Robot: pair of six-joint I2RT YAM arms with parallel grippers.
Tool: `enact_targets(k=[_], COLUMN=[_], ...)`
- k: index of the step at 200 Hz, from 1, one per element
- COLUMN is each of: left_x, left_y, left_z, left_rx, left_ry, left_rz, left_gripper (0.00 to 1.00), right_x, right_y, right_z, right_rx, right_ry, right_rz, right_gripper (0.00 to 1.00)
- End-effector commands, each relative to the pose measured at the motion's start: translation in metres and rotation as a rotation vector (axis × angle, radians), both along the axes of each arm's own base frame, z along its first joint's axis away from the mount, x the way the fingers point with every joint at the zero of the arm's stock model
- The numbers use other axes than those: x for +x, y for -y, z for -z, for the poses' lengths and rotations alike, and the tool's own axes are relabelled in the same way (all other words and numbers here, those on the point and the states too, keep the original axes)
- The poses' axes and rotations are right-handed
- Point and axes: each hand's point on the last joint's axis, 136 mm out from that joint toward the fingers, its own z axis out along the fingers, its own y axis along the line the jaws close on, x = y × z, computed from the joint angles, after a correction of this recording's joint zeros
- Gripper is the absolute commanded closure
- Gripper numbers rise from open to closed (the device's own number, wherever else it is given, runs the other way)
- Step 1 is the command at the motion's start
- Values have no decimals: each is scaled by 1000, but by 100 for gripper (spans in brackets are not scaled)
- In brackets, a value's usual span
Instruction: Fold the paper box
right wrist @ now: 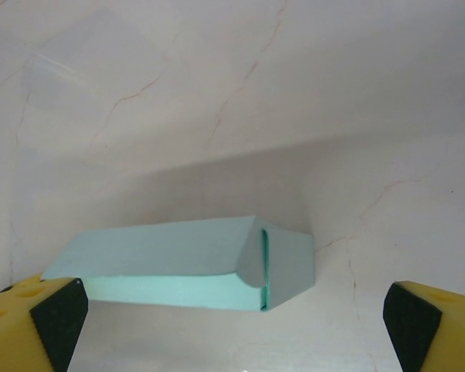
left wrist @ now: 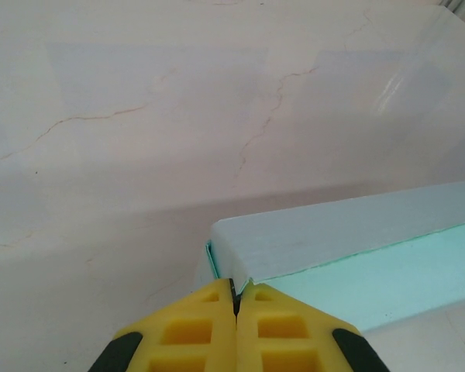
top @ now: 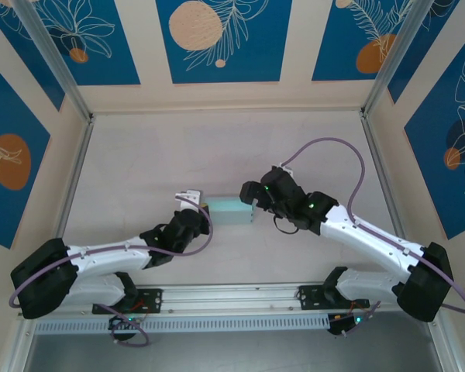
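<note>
Box location: paper box [top: 229,211] lies flat on the table [top: 139,155], mid-workspace, between the two grippers.
Box form: looks already a closed raised rectangular shape; in the right wrist view the end flap on the paper box [right wrist: 178,256] bulges a bit and is not fully flush.
Left gripper: left gripper [top: 195,201] has its fingers pressed together with nothing visible between them; in the left wrist view the left gripper [left wrist: 235,291] tips sit right at the corner of the paper box [left wrist: 349,232]. Touching or just beside, can't tell.
Right gripper: right gripper [top: 250,198] has its fingers spread wide; in its wrist view the right gripper [right wrist: 232,311] is clear of the box, which sits ahead between the pads.
Handling (judged): thin card, very light, hollow, dents under a hard squeeze, likely slides on the smooth table when pushed.
Grasp (judged): pinch lightly across the narrow width near an end, on folded edges where the card is stiffest; avoid the middle of the broad face.
Risk (judged): a one-sided push skates the box away; the bulging flap could spring open.
</note>
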Motion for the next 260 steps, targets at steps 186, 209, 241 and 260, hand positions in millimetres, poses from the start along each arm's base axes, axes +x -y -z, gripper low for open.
enact_targets(k=[186, 209, 241, 260], left_x=[-23, -27, -32, -38], left_y=[-5, -4, -2, 0], left_z=[44, 45, 46, 45], left_rx=[140, 137, 133, 124], left_ry=[-133, -149, -165, -178], left_rz=[61, 82, 116, 152], left_gripper=[82, 77, 71, 58], right_x=[-13, -12, -9, -6], right_y=[-18, -15, -14, -12], right_z=[94, 101, 105, 107], right_rx=[112, 103, 89, 76], right_ry=[-254, -252, -252, -253], right_rz=[-12, 1, 9, 12], right_gripper=[18, 23, 25, 28])
